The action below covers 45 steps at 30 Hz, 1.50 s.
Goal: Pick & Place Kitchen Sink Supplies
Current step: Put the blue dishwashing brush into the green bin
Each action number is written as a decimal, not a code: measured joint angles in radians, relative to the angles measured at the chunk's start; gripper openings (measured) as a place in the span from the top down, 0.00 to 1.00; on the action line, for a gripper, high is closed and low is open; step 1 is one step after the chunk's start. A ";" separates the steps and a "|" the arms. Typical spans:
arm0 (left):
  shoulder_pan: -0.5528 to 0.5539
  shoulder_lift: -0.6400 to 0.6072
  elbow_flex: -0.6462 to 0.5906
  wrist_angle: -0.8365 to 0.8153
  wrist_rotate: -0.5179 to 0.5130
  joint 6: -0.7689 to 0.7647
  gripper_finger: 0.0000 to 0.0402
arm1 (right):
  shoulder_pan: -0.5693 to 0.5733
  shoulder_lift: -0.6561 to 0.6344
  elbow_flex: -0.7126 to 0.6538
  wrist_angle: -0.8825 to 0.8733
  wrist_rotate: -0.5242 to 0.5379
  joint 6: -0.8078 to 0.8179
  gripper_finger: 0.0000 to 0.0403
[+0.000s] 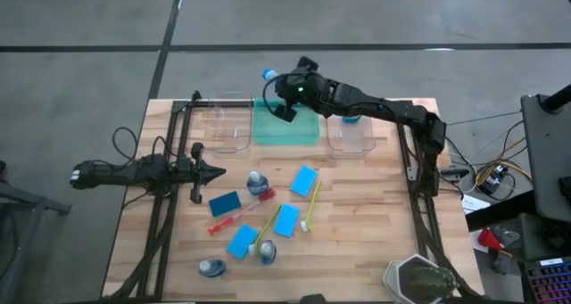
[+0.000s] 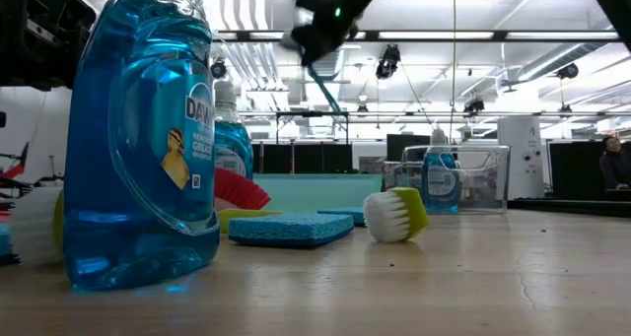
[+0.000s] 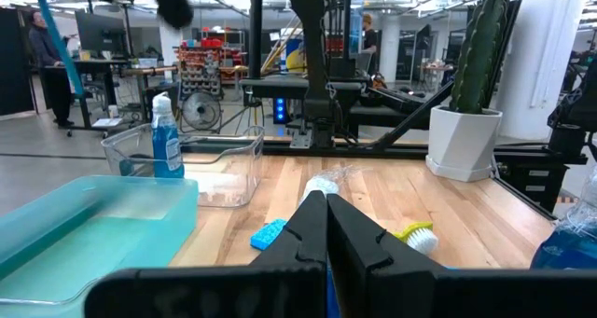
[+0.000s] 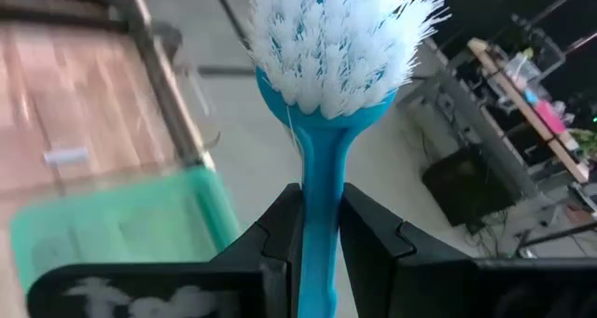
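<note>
Nearest, loose dish soap bottles (image 1: 258, 183), sponges (image 1: 304, 180) and brushes lie on the table (image 1: 357, 224). Farther back, the green bin (image 1: 285, 126) looks empty (the right-hand clear bin (image 1: 351, 133) holds one soap bottle). Above it, the right gripper (image 4: 317, 227) pinches the blue dish brush (image 4: 328, 94); the left gripper (image 3: 326, 227) waits closed, empty.

OCCLUSION: clear bottle of blue liquid (image 2: 138, 129) cropped at top | blue-handled dish brush (image 4: 322, 94) handle hidden between fingers

— We see a blue brush (image 4: 322, 122) with white bristles at the upper centre, above a green bin (image 1: 285, 126).

— We also see blue sponges (image 1: 304, 180), a red brush (image 1: 234, 218), a yellow brush (image 1: 311, 203) and blue-filled clear bottles (image 1: 259, 183) mid-frame on the pale wooden bench (image 1: 357, 242).
</note>
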 joint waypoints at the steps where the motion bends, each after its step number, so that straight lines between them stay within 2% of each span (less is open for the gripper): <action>1: 0.000 0.000 0.000 0.000 0.000 0.000 0.99 | -0.002 0.017 -0.004 0.000 0.000 -0.003 0.87; 5: 0.000 0.000 0.000 0.000 0.000 0.000 0.99 | -0.007 0.087 -0.009 -0.003 0.001 -0.031 0.87; 9: 0.000 0.000 0.000 0.000 0.000 0.000 0.99 | -0.005 0.172 0.050 -0.080 0.017 -0.042 0.87; 24: 0.000 0.003 0.000 0.000 0.000 0.000 0.99 | -0.038 0.542 0.493 -0.481 0.021 -0.055 0.87; 40: 0.000 0.010 0.000 0.000 0.000 0.000 0.99 | -0.114 0.553 0.464 -0.464 -0.131 -0.182 0.87; 45: 0.000 0.010 0.000 0.000 0.000 0.000 0.99 | -0.130 0.553 0.457 -0.476 -0.234 -0.182 0.87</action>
